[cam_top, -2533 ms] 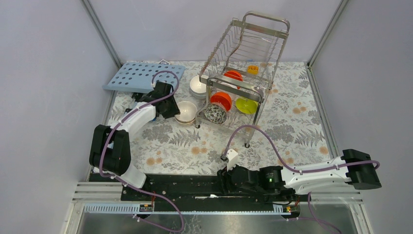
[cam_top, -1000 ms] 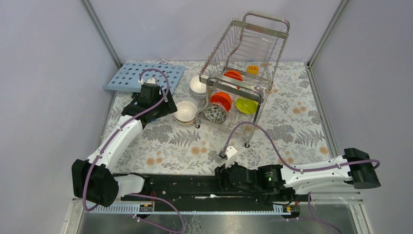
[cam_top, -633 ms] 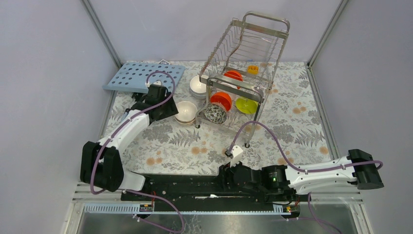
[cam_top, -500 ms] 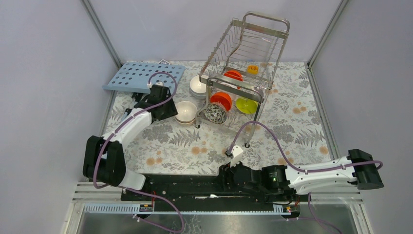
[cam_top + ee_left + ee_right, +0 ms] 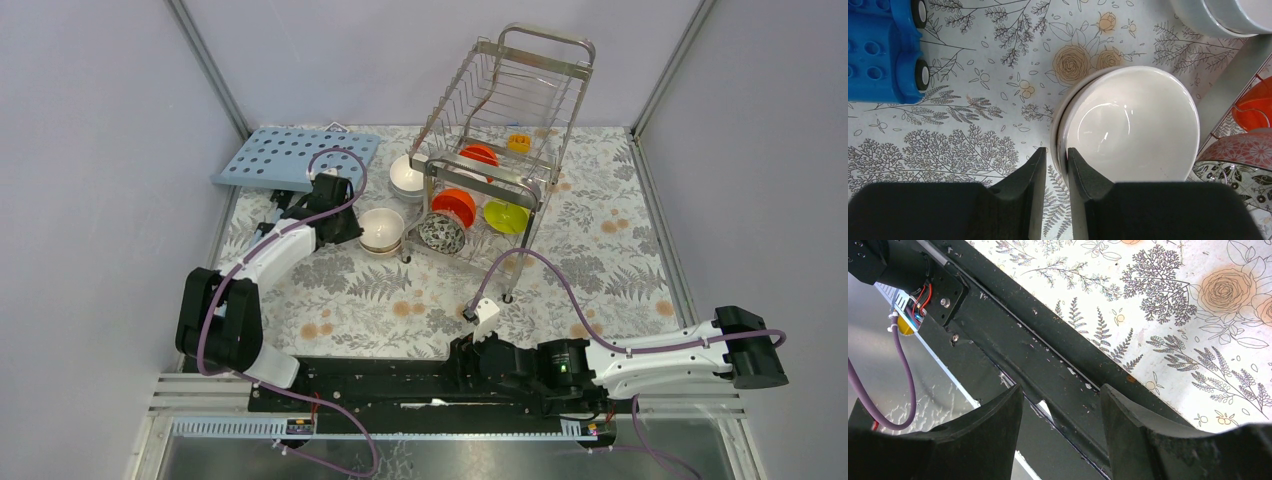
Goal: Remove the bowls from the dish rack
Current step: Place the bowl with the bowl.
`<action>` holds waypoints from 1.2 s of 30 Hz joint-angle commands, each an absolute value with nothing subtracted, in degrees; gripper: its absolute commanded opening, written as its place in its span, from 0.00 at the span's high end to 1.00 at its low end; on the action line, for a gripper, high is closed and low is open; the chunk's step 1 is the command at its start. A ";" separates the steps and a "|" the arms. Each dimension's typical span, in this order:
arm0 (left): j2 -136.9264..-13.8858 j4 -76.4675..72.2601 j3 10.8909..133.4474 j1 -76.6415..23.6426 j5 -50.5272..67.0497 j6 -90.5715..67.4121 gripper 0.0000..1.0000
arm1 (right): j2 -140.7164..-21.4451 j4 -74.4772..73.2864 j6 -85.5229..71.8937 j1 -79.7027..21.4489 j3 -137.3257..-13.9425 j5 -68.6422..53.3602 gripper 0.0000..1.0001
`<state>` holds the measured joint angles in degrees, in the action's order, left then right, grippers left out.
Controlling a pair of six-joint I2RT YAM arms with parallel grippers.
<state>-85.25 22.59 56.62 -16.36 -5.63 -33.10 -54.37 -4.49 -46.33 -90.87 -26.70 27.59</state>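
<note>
The dish rack point(image 5: 505, 120) is a tall frame of shiny steel wire with a looped top handle and a small yellow-orange clip point(image 5: 518, 142). It stands at the back of the table point(image 5: 600, 240), which is covered in a matte cloth printed with ferns and roses.

Inside the rack, two glossy orange-red bowls point(image 5: 455, 207) stand on edge, one behind the other. A lime-green bowl point(image 5: 505, 215) sits beside the nearer one. A speckled bowl point(image 5: 441, 232) tilts at the rack's near-left corner.

A round white bowl point(image 5: 406, 176) rests on the table just left of the rack. Nearer the arms stands a smooth cream bowl point(image 5: 1130, 125), upright and apart from the white one.

The left end effector point(image 5: 1057, 155) has its dark, wedge-shaped fingers almost together. They straddle the cream bowl's left rim, one finger inside the wall and one outside.

A blue studded block point(image 5: 878, 50) lies well to the left, beside a light-blue perforated board point(image 5: 295, 157).

The right end effector point(image 5: 1060, 395) is spread wide and grasps nothing. It hangs over the scuffed black rail point(image 5: 1048, 355) at the table's near edge.
</note>
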 commanded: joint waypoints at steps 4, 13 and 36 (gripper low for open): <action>-85.86 20.52 57.58 -16.17 -7.08 -32.96 0.76 | -53.45 -4.43 -47.11 -91.33 -26.43 30.53 0.36; -83.94 22.25 58.50 -16.13 -6.14 -33.08 0.56 | -53.17 -4.98 -47.12 -91.39 -26.57 30.60 0.36; -78.52 19.39 51.97 -16.17 3.42 -37.84 0.75 | -53.74 -4.31 -48.41 -91.41 -26.09 30.15 0.36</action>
<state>-78.17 22.57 52.07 -16.32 1.93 -37.45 -54.15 -4.84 -47.07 -90.87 -26.37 27.90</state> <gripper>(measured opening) 0.256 0.644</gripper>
